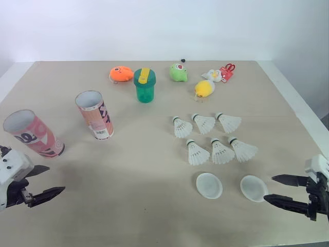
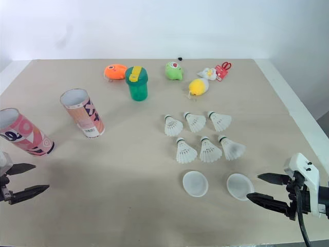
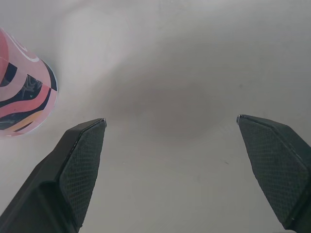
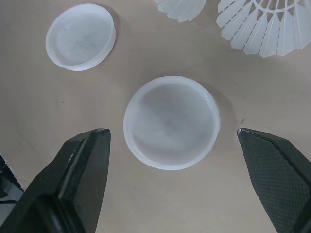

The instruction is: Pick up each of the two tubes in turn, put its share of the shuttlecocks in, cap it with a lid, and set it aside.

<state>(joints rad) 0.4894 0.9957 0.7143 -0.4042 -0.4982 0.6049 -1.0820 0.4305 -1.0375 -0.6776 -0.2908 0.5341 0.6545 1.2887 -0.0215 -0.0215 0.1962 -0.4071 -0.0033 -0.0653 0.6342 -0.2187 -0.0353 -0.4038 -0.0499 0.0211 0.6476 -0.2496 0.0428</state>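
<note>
Through the head cameras, you have it all ahead of you: the two tubes (image 1: 33,134) stand open-topped on the table (image 1: 128,216) to your left. Six shuttlecocks (image 1: 213,138) lie loose in two rows, with both lids (image 1: 209,185) bare just in front of them. At the left wrist, the left gripper (image 3: 170,119) hangs beside one tube, jaws apart and empty. At the right wrist, the right gripper (image 4: 171,130) hovers over a lid, jaws wide apart.

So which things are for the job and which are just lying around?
For the job: near tube, far tube, six shuttlecocks, left lid, right lid.
Just lying about: orange toy, green cup, green toy, yellow toy, white toy, red thing.
</note>
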